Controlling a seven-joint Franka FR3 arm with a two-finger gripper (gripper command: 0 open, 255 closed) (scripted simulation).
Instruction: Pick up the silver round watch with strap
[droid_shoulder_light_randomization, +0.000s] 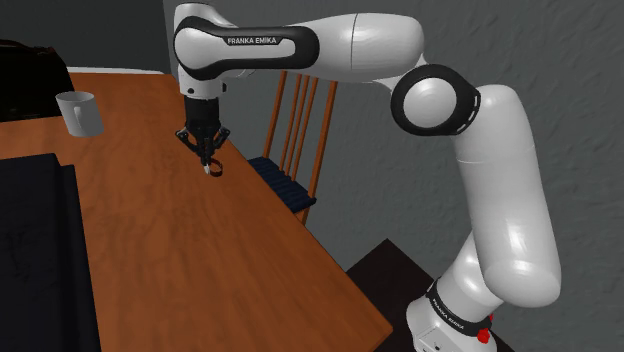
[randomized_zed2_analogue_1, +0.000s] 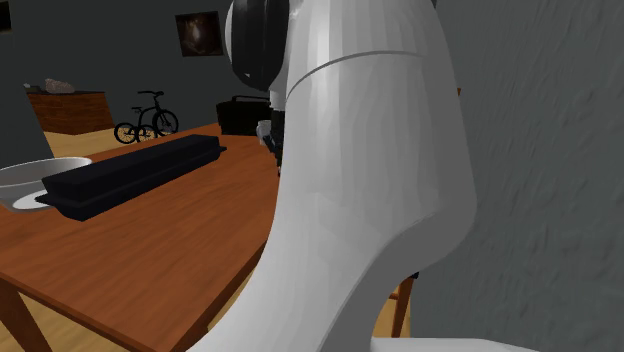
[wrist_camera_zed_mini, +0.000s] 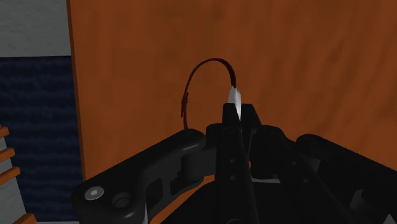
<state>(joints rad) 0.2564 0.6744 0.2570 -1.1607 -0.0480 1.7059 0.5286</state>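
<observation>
Big wooden table (droid_shoulder_light_randomization: 200, 260) under me, chair (droid_shoulder_light_randomization: 295, 150) at its edge, grey mug (droid_shoulder_light_randomization: 78, 112) far off. My gripper (wrist_camera_zed_mini: 236, 116) is clamped on the watch (wrist_camera_zed_mini: 235, 97) near that chair-side edge, silver case pinched between the fingertips, thin dark strap (wrist_camera_zed_mini: 202, 69) looping out.

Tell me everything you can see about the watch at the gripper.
The watch shows edge-on as a thin silver sliver, pinched in the shut black gripper. A thin dark red strap curves away from it in an open loop. It sits over the brown table near its edge; whether it touches the wood is unclear.
</observation>
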